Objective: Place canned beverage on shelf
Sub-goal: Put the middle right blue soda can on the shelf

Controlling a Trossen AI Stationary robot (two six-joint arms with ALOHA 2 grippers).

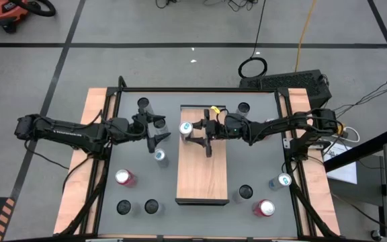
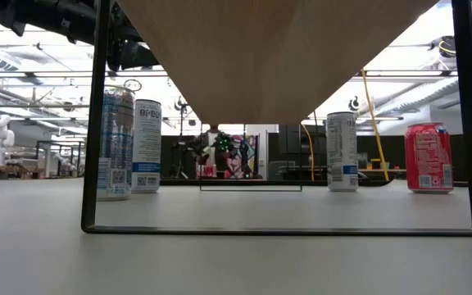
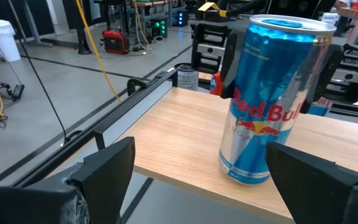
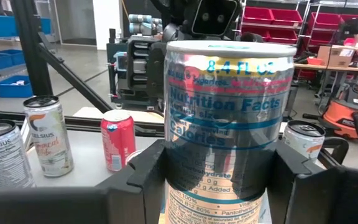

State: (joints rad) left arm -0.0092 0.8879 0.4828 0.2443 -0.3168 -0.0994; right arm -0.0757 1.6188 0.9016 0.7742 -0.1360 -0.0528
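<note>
A blue and silver canned beverage [image 3: 269, 93] stands at the far left corner of the shelf [image 1: 202, 171], a light wood board raised on a dark frame. My right gripper [image 1: 195, 132] reaches in level from the table's right and is shut on the can [image 4: 225, 124]. My left gripper [image 1: 161, 138] hangs open just left of the shelf. It points at the can, and its fingers [image 3: 107, 171] stand wide apart and short of it. My right gripper pinches the can's upper side walls [image 3: 235, 68] between its two fingers, one on each side. The fingers [image 4: 145, 177] come in level from the table's right, across the upright can. The can's base [image 3: 244, 177] appears to rest on the shelf, the can leaning slightly.
Loose cans stand on the grey tabletop around the shelf: red ones [image 1: 125, 177] [image 1: 266, 208], a silver one [image 1: 160, 155] near my left gripper, another [image 1: 284, 180] at the right, and dark-topped ones [image 1: 144, 103] [image 1: 152, 206] [image 1: 245, 193]. Most of the shelf's top is bare.
</note>
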